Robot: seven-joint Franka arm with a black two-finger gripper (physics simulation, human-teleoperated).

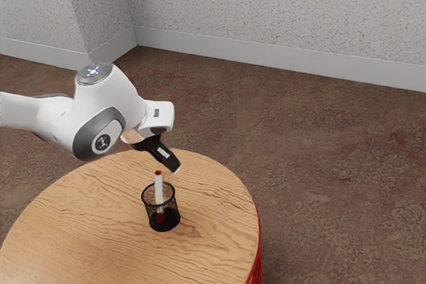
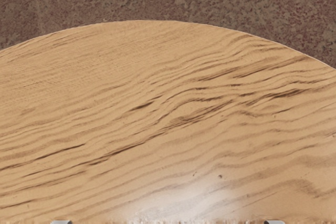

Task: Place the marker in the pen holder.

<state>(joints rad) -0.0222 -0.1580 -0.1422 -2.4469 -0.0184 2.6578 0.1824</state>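
Note:
My gripper hangs above the far part of the table in the exterior view, tilted, higher than the pen holder and toward its far side. At the lower edge of the wrist view, the two fingertips of the gripper stand wide apart, with bare wood between them. The black mesh pen holder stands upright on the table. Inside it is the white marker, nearly upright, its red upper end sticking out above the rim and its lower end visible through the mesh. The gripper is apart from both.
The round wooden table has a curved far edge, which also crosses the wrist view, where the tabletop shows its grain. Brown floor lies beyond, with a speckled wall behind.

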